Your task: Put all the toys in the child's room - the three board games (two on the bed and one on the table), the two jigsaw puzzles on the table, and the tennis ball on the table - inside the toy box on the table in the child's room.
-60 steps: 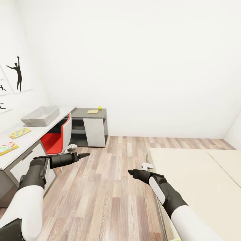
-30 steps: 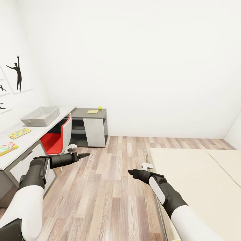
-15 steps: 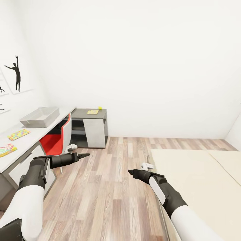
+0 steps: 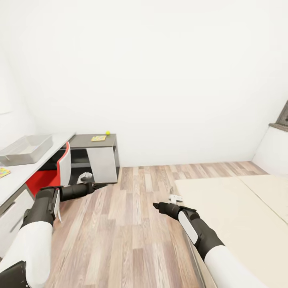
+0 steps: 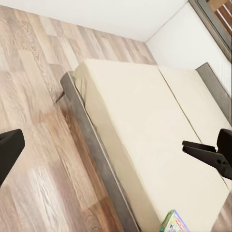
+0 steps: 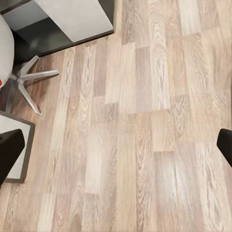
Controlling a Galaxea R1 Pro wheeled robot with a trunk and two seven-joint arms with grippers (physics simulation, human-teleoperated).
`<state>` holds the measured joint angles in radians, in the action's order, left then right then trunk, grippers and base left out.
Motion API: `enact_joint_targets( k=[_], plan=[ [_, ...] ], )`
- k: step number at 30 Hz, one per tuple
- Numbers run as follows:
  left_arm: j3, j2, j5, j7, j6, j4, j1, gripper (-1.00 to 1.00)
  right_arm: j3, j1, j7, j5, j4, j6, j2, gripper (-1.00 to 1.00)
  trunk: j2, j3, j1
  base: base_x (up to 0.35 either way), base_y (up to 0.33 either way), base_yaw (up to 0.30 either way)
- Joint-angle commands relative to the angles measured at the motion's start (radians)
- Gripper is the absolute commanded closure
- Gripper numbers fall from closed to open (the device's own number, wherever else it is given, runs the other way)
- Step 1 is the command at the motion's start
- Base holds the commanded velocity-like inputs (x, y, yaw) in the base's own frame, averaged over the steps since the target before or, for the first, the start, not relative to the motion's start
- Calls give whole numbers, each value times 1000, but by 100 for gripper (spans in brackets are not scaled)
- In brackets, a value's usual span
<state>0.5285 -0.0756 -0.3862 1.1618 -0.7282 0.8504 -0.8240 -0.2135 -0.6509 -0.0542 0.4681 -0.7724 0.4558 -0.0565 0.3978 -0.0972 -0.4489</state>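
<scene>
A white-walled room with a wood-plank floor [image 4: 132, 224] lies ahead. At the left of the head view the table [image 4: 24, 170] runs along the wall, pale grey on top, and joins a lower dark grey section [image 4: 94, 141] at the far end. The toy box [image 4: 25, 149] sits on the pale top, and a colourful flat toy [image 4: 3, 173] lies near it at the picture's edge. On the dark section rest a small flat yellow box [image 4: 98, 138] and, just beside it, the tennis ball [image 4: 107, 132]. A red chair [image 4: 50, 174] is tucked under the table. The bed [image 4: 240, 216] fills the right.

Both arms reach forward over the floor, nothing between their fingers. The left gripper [image 4: 100, 185] looks spread wide in the left wrist view; the right gripper [image 4: 156, 205] likewise in the right wrist view.

The left wrist view adds the bed's grey frame [image 5: 96, 159] and a green game box [image 5: 174, 223] on the mattress. The right wrist view shows the chair's base [image 6: 26, 82].
</scene>
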Motion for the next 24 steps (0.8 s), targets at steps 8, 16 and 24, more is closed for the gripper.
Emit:
enact_joint_targets(
  k=[8, 16, 24],
  plan=[
    [4, 0, -9, 12, -7, 1, -1, -100, 0, -1, -1, 1, 0, 4, 0, -100, 2, 1, -1, 176, 248, -277],
    [5, 0, -9, 14, -6, 1, -1, -100, 0, -1, -1, 1, -1, 4, 0, -100, 2, 6, -1, 25, 191, -278],
    [4, 0, -9, 13, -6, 1, -1, -100, 0, -1, -1, 1, -1, 5, 0, -100, 2, 10, -1, 2, 28, -278]
  ],
)
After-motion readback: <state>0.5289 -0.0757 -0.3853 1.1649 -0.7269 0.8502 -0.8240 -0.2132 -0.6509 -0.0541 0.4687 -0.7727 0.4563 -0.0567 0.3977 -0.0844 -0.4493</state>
